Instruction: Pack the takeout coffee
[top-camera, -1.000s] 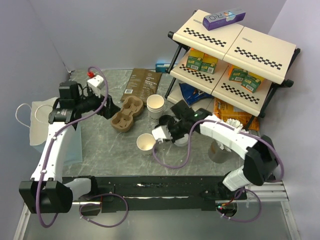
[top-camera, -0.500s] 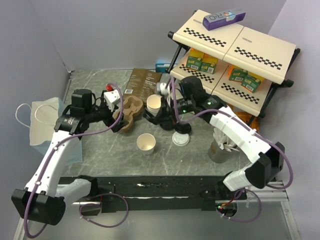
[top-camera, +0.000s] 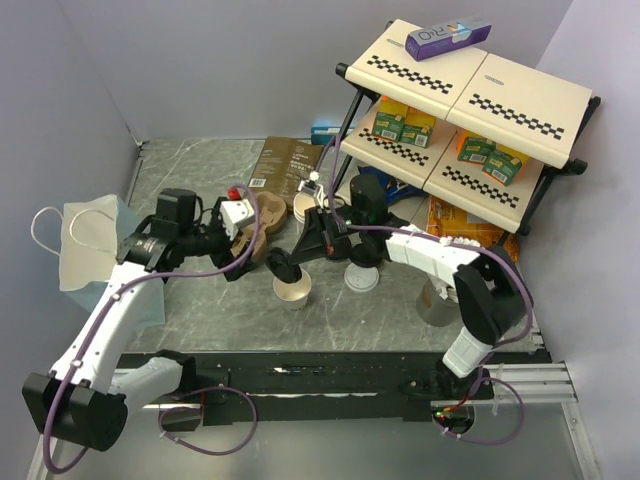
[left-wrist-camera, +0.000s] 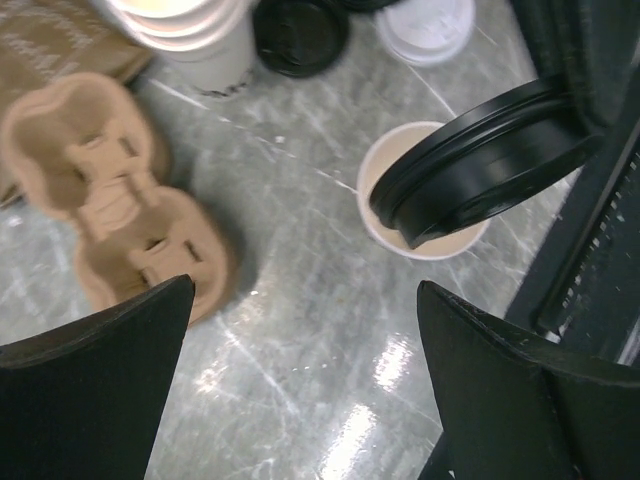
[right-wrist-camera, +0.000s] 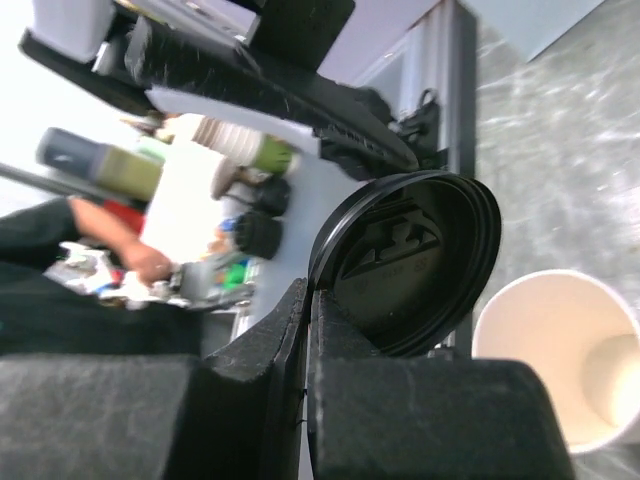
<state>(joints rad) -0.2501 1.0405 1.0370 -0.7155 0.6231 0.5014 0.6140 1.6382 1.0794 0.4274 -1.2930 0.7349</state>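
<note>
One round black plastic lid (left-wrist-camera: 480, 150), pinched by right end effector (right-wrist-camera: 308, 305), tilts over white paper cup (top-camera: 293, 290); left end effector (left-wrist-camera: 305, 290) spread; brown pouch (top-camera: 285, 165) print unreadable.

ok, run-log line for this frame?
phase: lidding | right tool: shut on black lid, tilted over open cup, not seated | left tool: open, empty, near carrier

Upright white cup (left-wrist-camera: 398, 162), black lid (left-wrist-camera: 490, 160) tilted above.
</note>
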